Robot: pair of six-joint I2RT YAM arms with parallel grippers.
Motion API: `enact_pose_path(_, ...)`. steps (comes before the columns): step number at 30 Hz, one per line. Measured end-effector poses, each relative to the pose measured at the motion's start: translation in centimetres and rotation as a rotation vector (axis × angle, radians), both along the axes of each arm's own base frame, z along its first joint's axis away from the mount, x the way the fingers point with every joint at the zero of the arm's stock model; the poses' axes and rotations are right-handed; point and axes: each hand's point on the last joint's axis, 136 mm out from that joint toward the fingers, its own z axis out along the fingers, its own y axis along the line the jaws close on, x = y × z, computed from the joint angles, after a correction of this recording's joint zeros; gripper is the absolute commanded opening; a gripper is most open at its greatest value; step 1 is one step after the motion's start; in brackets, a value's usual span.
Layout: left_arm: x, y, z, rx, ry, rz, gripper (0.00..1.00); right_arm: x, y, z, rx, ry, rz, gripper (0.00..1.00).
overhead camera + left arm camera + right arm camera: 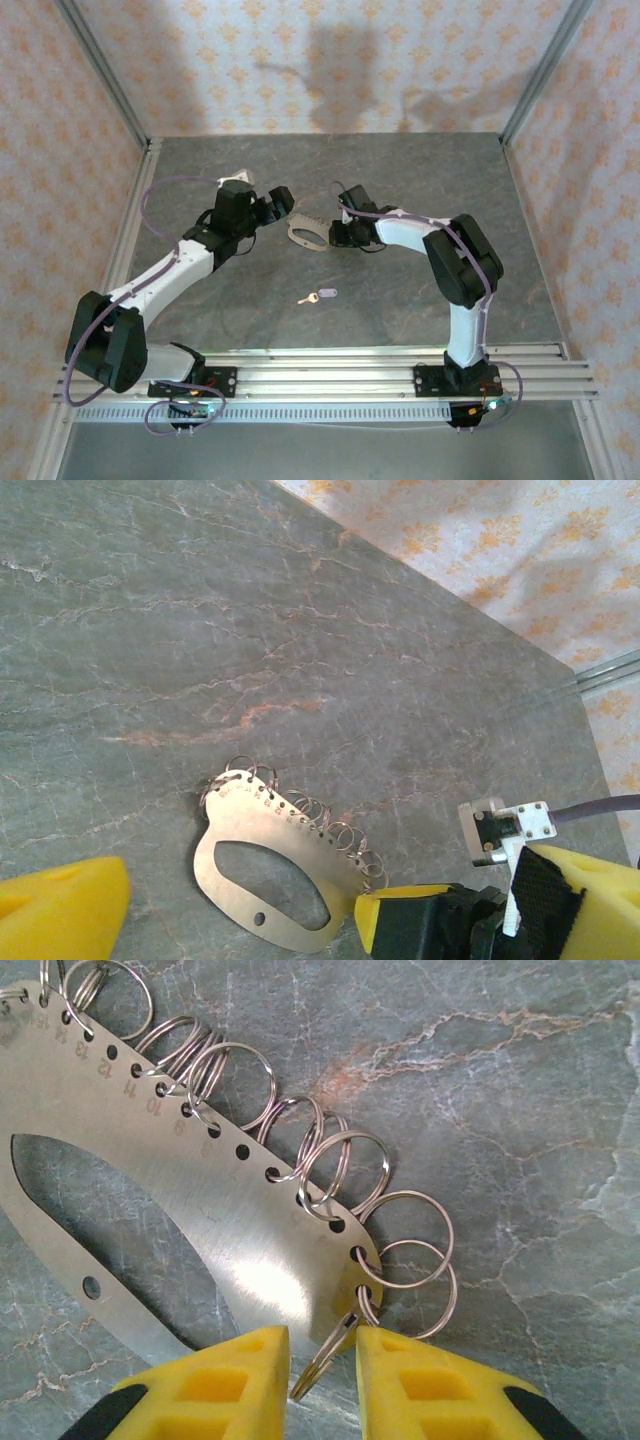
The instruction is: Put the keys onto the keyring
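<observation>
Keyring [308,236] lies flat mid-tabletop [440,180], a bit toward the far edge. Key [322,295] lies beside a pale lilac tag closer to the near edge, well apart from the keyring, nothing touching it.

Right gripper [323,1375] is at the keyring's end. Its jaws are narrowly apart, and the end split ring [325,1355] stands on edge in the gap, not clamped as far as I can see. Left gripper [325,880] hovers at the keyring's other side, jaws wide apart, holding nothing.

Step, my read: securing that end ring so the key can be threaded on.
- Pinch the ring's rim squarely, not the plate edge.
- Keep the ring upright so its coil can be reached.
- Have the left fetch the key by its blade, leaving the head free.
- The plate will likely skate if nudged, so pin it.

Materials:
- Keyring: thin flat brushed metal, an oval with an oval cut-out. Numbered holes run along one curved edge, carrying loose, overlapping wire split rings.
- Key: tiny, with a brass-coloured head and blade.
- Pads [230,1380]: yellow, blocky, recessed faces.
- Tabletop: smooth grey marble-look with pale veins.
</observation>
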Motion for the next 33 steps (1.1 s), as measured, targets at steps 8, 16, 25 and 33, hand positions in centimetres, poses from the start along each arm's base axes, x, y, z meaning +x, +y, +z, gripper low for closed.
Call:
enact_pose_path(8,0.0,0.0,0.0,-0.001,0.0,-0.001,1.0,0.2,-0.4,-0.1,-0.017,-0.008,-0.02,0.15)
enact_pose_path(16,0.0,-0.1,0.0,-0.002,0.001,-0.003,1.0,0.3,-0.8,-0.2,-0.035,-0.008,-0.037,0.05)
enact_pose_path(25,0.0,0.0,0.0,-0.003,0.001,-0.002,1.0,0.1,-1.1,-0.4,-0.056,-0.003,-0.037,0.11)
enact_pose_path(33,0.0,-0.1,0.0,-0.003,0.0,-0.002,1.0,0.1,-1.4,-0.4,-0.07,-0.003,-0.042,0.1)
